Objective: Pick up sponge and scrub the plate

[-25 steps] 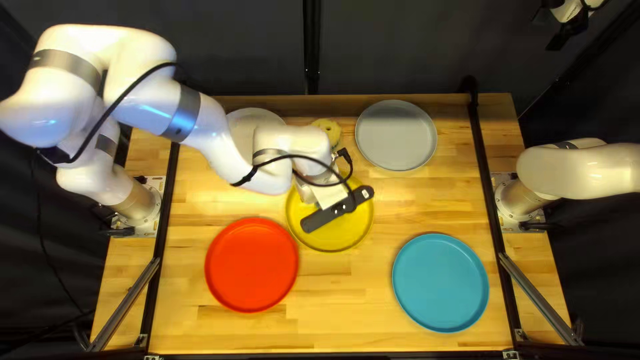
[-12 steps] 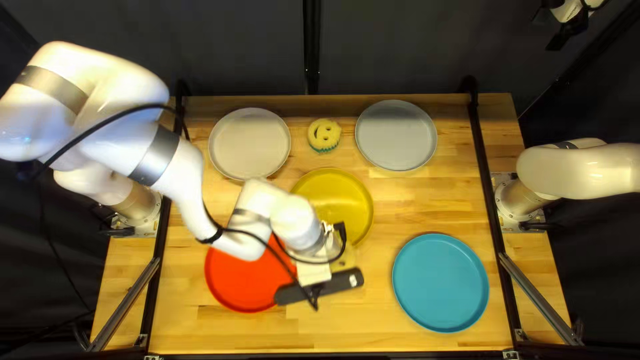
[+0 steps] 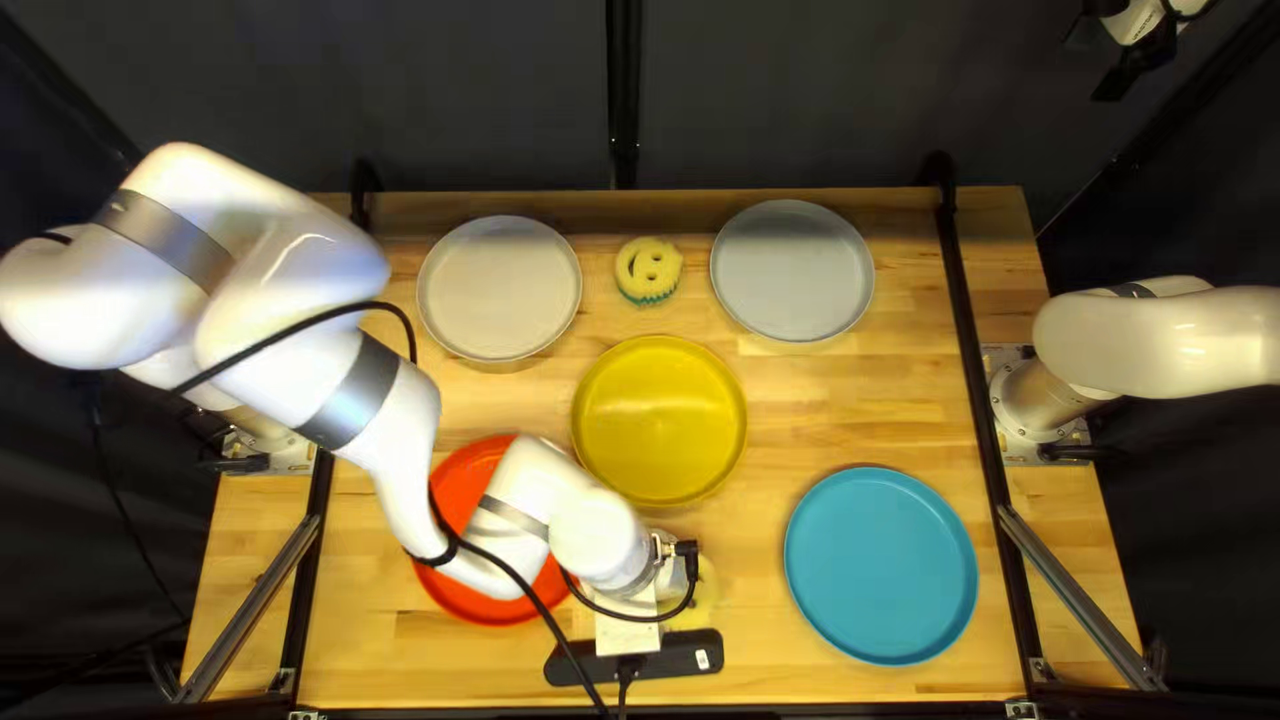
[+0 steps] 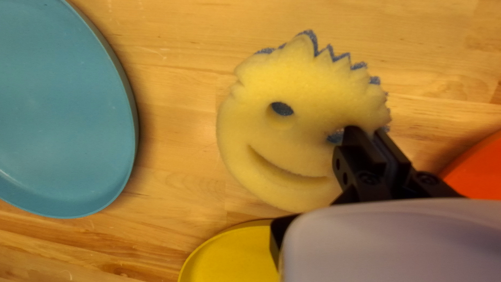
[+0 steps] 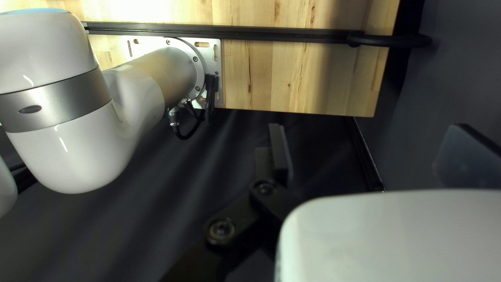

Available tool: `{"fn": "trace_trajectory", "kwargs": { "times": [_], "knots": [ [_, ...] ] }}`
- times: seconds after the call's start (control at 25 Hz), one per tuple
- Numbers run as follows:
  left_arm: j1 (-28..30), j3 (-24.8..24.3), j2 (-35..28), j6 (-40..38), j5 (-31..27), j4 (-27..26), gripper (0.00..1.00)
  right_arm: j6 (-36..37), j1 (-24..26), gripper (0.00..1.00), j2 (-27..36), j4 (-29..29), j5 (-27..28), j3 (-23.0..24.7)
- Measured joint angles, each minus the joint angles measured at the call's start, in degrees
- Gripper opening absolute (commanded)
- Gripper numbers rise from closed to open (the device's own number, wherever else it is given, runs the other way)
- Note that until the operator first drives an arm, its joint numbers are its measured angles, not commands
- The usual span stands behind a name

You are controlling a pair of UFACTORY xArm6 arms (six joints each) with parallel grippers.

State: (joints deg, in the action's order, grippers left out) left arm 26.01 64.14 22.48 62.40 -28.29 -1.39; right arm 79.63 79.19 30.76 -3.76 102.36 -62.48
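Note:
In the top left view my left gripper (image 3: 646, 582) is low at the near edge, fingertips hidden, with the pale sponge (image 3: 694, 594) partly showing beside it. In the left wrist view my left gripper (image 4: 369, 134) is shut on the smiley sponge (image 4: 284, 141) with jagged blue trim, near one eye hole. The yellow plate (image 3: 660, 420) lies mid-table; the red plate (image 3: 467, 480) is partly under my left arm. The right gripper (image 3: 1134, 60) hangs at the top right corner; the right wrist view shows this gripper (image 5: 368, 130) open and empty.
A blue plate (image 3: 882, 566) lies at the near right. Along the far edge are a whitish plate (image 3: 499, 288), a second smiley sponge (image 3: 650, 270) with green trim, and a grey plate (image 3: 792, 271). Black rails (image 3: 978, 360) run along both table sides.
My left arm has swung from above the yellow plate toward the near edge, carrying the sponge with it and uncovering the yellow plate. My right arm stays where it was.

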Motion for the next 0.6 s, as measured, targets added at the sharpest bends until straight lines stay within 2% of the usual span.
{"fn": "trace_trajectory", "kwargs": {
  "times": [0.04, 0.4, 0.6],
  "knots": [
    [-0.12, -0.45, -0.34, 0.34, 0.42, -0.37, 1.0, 0.0, 0.0, 1.0, 0.0, 0.0, 0.0, 0.0],
    [-0.54, 0.54, 0.21, 0.4, 0.85, -1.0, 1.0, 0.0, 0.0, 1.0, 0.0, 0.0, 0.0, 0.0],
    [-1.76, -1.43, -2.31, -2.66, 0.63, 0.84, 1.0, 0.0, 0.0, 1.0, 0.0, 0.0, 0.0, 0.0]
  ]
}}
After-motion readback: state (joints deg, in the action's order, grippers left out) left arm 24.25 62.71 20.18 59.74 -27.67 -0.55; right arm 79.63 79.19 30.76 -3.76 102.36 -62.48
